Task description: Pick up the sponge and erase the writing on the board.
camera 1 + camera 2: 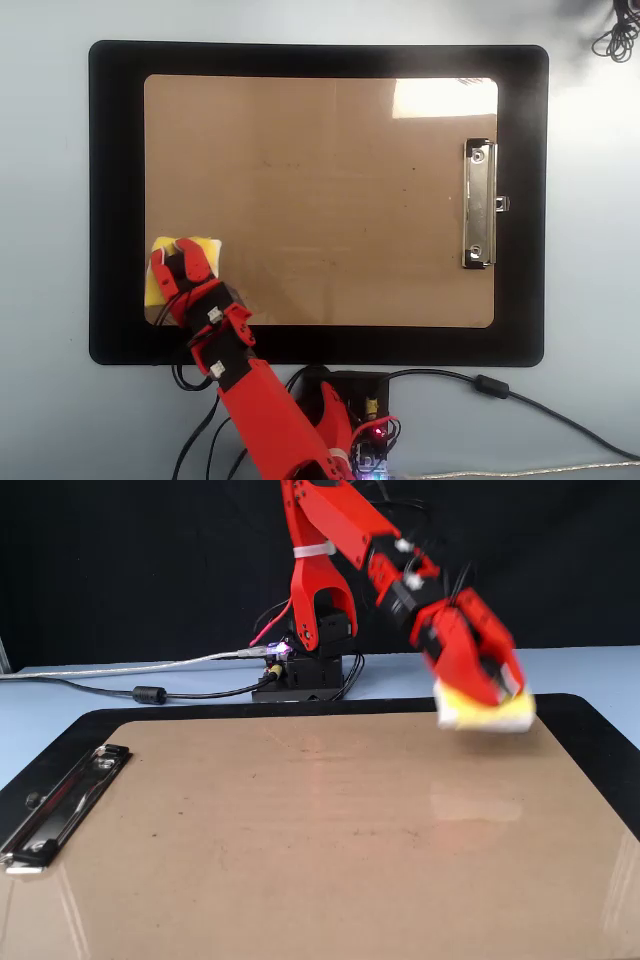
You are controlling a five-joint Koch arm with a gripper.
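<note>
A pale blue table (45,200) carries a black mat (115,200) with the tan board (320,200) lying on it, silver clip (478,205) toward the right in the overhead view. The arm's base (305,670) sits on the table just beside the mat, with cables (110,680) trailing across the table.

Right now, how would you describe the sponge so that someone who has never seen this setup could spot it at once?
Find the big tan clipboard lying on the black mat, then go to its corner farthest from the silver clip, nearest the red arm. The sponge is the small yellow pad with a white edge gripped in the arm's tool, and the largest yellow thing in the scene.
</note>
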